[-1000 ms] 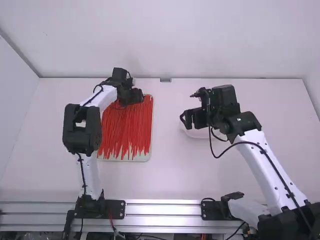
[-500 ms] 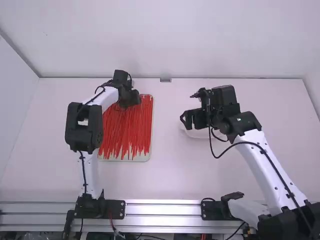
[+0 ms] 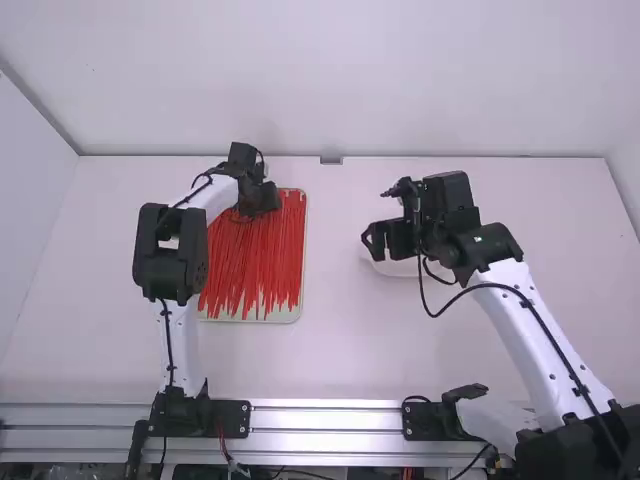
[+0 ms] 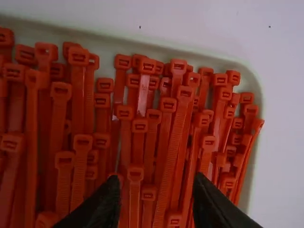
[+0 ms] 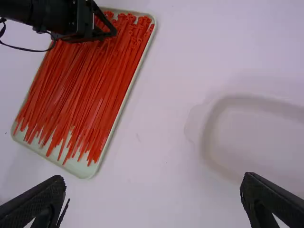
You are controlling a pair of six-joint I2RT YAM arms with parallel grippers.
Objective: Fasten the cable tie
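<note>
A heap of red cable ties (image 3: 255,258) lies lengthwise on a pale flat tray (image 3: 298,318) on the left half of the table. My left gripper (image 3: 255,198) hangs low over the far end of the heap, open. Close up, the left gripper (image 4: 159,202) has several tie heads (image 4: 142,126) between and ahead of its fingers, gripping none. My right gripper (image 3: 385,240) hovers open above a white dish (image 3: 398,268) near the table's middle, holding nothing. From the right wrist, the ties (image 5: 80,90), the left gripper (image 5: 102,28) and the dish (image 5: 223,102) all show below.
The tray's rounded far corner (image 4: 251,80) lies just beyond the tie heads, with bare table past it. White table stretches between the tray and the dish (image 5: 156,118). A back wall bounds the far edge (image 3: 330,156).
The left gripper has moved down a little over the far end of the ties. The right arm has held still.
</note>
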